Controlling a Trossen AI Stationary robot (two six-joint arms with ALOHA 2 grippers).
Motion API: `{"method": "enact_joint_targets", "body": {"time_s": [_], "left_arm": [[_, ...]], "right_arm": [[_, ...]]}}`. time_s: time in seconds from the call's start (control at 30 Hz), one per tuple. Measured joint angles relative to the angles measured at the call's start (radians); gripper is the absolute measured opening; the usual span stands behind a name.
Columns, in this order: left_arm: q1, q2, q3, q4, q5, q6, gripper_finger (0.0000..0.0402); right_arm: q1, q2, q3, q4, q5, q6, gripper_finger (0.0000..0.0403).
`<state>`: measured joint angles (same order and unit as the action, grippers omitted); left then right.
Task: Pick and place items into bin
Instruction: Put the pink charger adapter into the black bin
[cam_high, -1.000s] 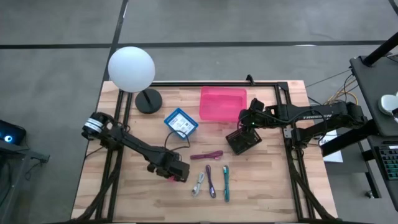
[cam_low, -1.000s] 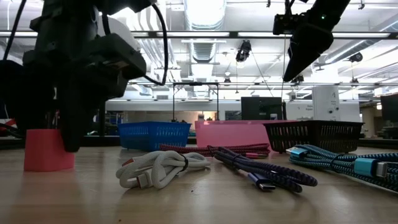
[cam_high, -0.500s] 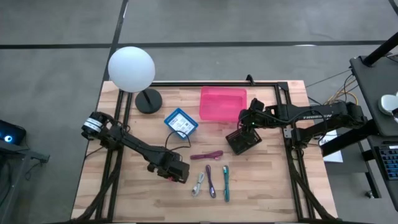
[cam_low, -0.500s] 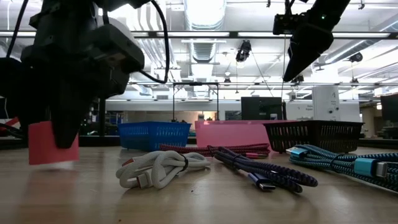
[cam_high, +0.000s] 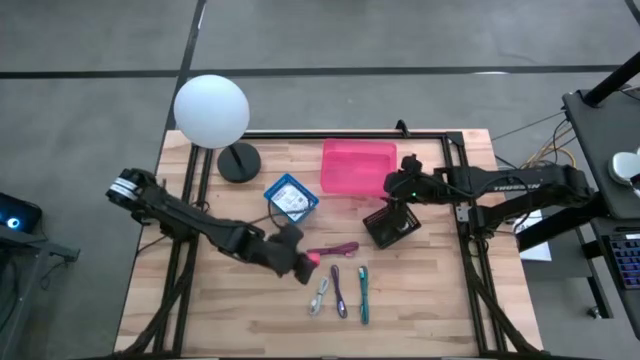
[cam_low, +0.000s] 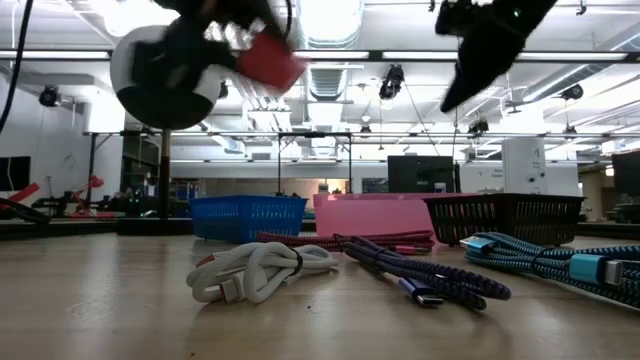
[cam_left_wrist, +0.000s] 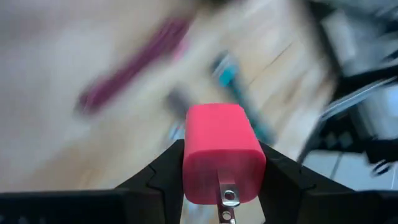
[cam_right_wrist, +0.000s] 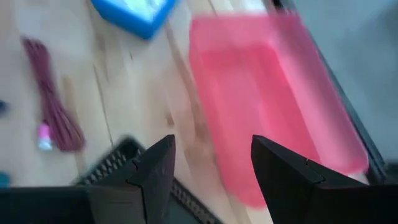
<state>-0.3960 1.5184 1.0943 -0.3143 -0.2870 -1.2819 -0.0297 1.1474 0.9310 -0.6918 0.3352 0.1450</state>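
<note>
Left gripper (cam_left_wrist: 221, 171) lifted off the table, fingers clamped on pink charger plug (cam_left_wrist: 222, 152), now above the maroon cable (cam_high: 332, 249); earlier it sat low by the front-left. Right gripper (cam_right_wrist: 211, 165) hovers fingers apart over black basket (cam_high: 392, 229), beside pink bin (cam_high: 358, 165).
</note>
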Motion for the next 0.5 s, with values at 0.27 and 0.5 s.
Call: {"method": "enact_joint_targets", "body": {"time_s": [0.27,0.5], "left_arm": [[0.041,-0.032,-0.001,0.360,-0.164,0.347,0.0138],[0.076,-0.032,-0.003,0.472,-0.172,0.387,0.0138]], "right_arm": [[0.012,-0.082,-0.004,0.372,-0.361,-0.151,0.0196],[0.050,-0.174,-0.004,0.529,-0.498,-0.353,0.0188]]}}
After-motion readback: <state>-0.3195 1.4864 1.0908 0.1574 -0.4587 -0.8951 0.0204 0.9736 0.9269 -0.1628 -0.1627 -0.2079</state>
